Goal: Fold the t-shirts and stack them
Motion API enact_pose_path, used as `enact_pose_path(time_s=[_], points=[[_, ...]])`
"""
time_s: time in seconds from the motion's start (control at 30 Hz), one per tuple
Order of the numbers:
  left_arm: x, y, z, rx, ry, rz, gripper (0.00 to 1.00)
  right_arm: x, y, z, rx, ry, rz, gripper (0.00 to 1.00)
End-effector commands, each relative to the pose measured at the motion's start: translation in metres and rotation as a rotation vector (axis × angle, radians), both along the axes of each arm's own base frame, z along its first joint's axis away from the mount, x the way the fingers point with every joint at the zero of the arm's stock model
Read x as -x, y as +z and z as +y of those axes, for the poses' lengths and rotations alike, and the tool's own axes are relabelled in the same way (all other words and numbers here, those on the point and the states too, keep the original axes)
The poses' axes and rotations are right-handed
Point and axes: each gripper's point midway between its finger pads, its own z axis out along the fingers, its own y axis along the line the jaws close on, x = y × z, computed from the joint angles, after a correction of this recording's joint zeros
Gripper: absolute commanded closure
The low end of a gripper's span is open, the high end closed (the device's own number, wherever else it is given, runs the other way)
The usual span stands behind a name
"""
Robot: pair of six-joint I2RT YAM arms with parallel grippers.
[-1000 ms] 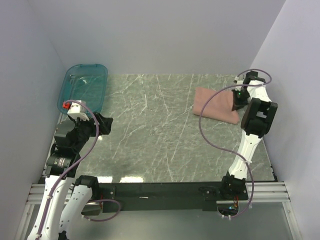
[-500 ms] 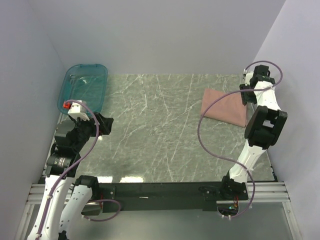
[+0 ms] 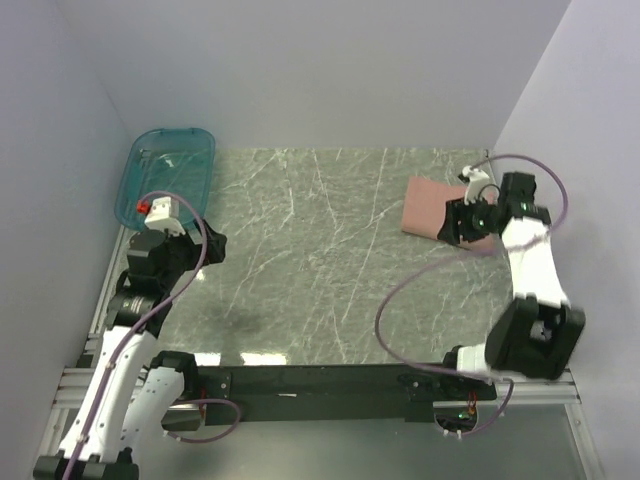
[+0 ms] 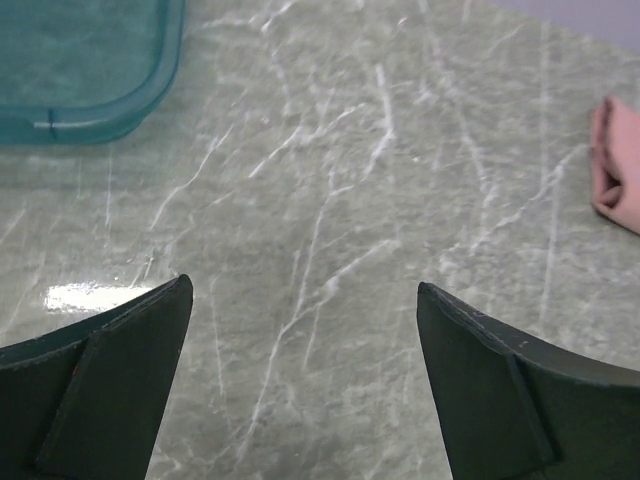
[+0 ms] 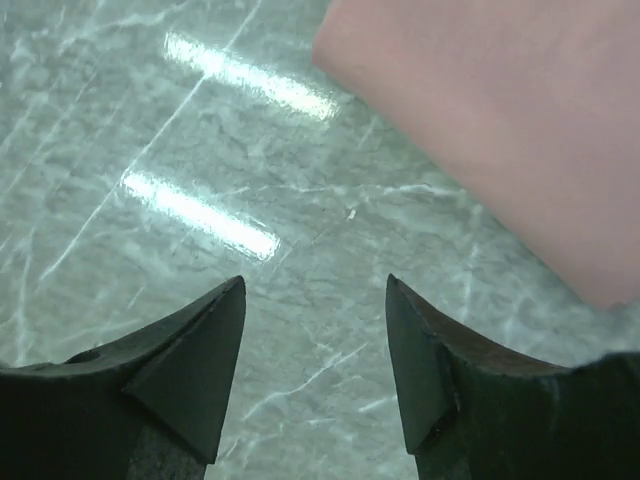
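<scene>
The folded dusty-pink t-shirt (image 3: 424, 203) lies flat at the far right of the marble table. My right gripper (image 3: 447, 222) hovers over its near edge, pointing left, and hides part of the cloth. In the right wrist view the t-shirt (image 5: 500, 110) fills the upper right, and the right gripper (image 5: 315, 285) is open with only bare table between its fingers. My left gripper (image 3: 207, 246) stays at the left side of the table. It is wide open (image 4: 305, 290) over bare marble, and the t-shirt (image 4: 618, 165) shows only at the right edge of its view.
A translucent teal bin (image 3: 166, 174) sits at the far left corner, and its rim (image 4: 110, 125) shows in the left wrist view. Grey walls close in the back and both sides. A black rail (image 3: 330, 378) runs along the near edge.
My right gripper has opened and let go of the t-shirt, then risen above it. The left arm has shifted slightly and opened wider.
</scene>
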Motion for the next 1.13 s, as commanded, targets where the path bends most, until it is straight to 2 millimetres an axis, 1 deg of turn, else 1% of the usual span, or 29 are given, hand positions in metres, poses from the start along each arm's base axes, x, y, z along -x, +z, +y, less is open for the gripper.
enact_pose_path(time_s=[0.0,0.03,0.07,0.1,0.13,0.17,0.2,0.23,0.3,0.37,0.4,0.43,0.47,0.53,0.57,0.67,0.97,1.1], points=[[-0.021,-0.003,0.014,0.019,0.083,0.004,0.0,-0.005,0.056,-0.002,0.052,-0.044,-0.308,0.35],[-0.025,-0.003,0.016,0.036,0.093,0.008,0.01,0.007,0.061,-0.004,0.085,-0.082,-0.365,0.31],[-0.028,-0.004,0.02,0.047,0.104,0.009,0.01,0.003,0.073,-0.013,0.13,-0.131,-0.448,0.26],[-0.032,-0.009,0.036,0.057,0.154,0.025,0.01,0.011,0.089,-0.025,0.175,-0.227,-0.519,0.22],[-0.034,-0.011,0.04,0.073,0.158,0.032,0.01,0.017,0.077,-0.031,0.186,-0.284,-0.52,0.1],[-0.036,-0.012,0.048,0.074,0.184,0.036,0.01,0.017,0.086,-0.037,0.196,-0.326,-0.582,0.04],[-0.038,-0.015,0.059,0.066,0.223,0.053,0.01,0.026,0.084,-0.037,0.166,-0.388,-0.595,0.0],[-0.038,-0.016,0.067,0.039,0.26,0.059,0.01,0.03,0.085,-0.045,0.167,-0.458,-0.601,0.0],[-0.036,-0.011,0.07,0.021,0.267,0.049,0.01,0.036,0.087,-0.045,0.1,-0.528,-0.597,0.0],[-0.033,-0.008,0.066,0.02,0.247,0.026,0.0,0.04,0.086,-0.051,0.071,-0.615,-0.584,0.0],[-0.03,-0.005,0.064,0.02,0.235,0.01,0.0,0.041,0.084,-0.053,0.023,-0.684,-0.578,0.0],[-0.028,-0.004,0.063,0.012,0.223,0.005,0.01,0.043,0.083,-0.064,0.033,-0.76,-0.586,0.0],[-0.027,-0.001,0.06,0.006,0.216,-0.007,0.01,0.042,0.088,-0.068,0.007,-0.806,-0.612,0.0],[-0.025,0.0,0.059,-0.002,0.211,-0.012,0.01,0.044,0.092,-0.075,0.011,-0.86,-0.625,0.0],[-0.025,0.0,0.054,-0.003,0.194,-0.013,0.01,0.045,0.094,-0.078,0.012,-0.884,-0.633,0.0],[-0.024,0.002,0.05,-0.005,0.174,-0.019,0.01,0.048,0.099,-0.085,0.028,-0.925,-0.655,0.0],[-0.023,0.002,0.048,-0.011,0.164,-0.024,0.01,0.053,0.098,-0.097,0.052,-0.997,-0.679,0.0],[-0.023,0.003,0.048,-0.012,0.167,-0.027,0.01,0.051,0.099,-0.094,0.078,-0.946,-0.697,0.0]])
